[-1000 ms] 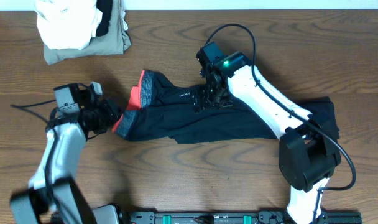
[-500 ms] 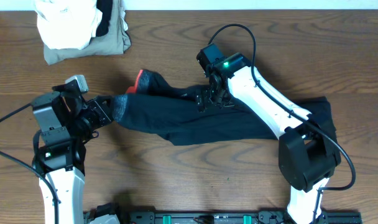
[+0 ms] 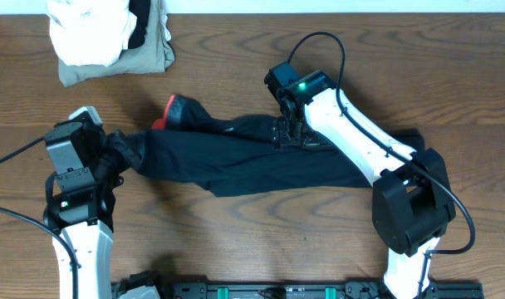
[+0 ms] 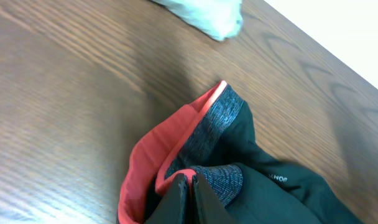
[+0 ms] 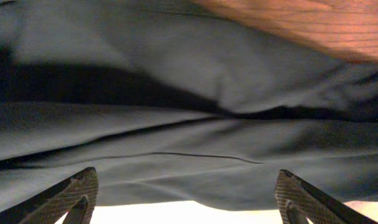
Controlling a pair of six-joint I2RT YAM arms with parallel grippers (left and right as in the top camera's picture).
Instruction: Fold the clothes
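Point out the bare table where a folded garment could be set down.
Bare table: on the robot's side of the black trousers, between the left arm and the right arm; and beyond them, between the clothes pile and the right arm. Crowded: the middle strip under the trousers and both arms.

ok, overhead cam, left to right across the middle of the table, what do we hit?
left tool → red-orange waistband → right tool → black leg end
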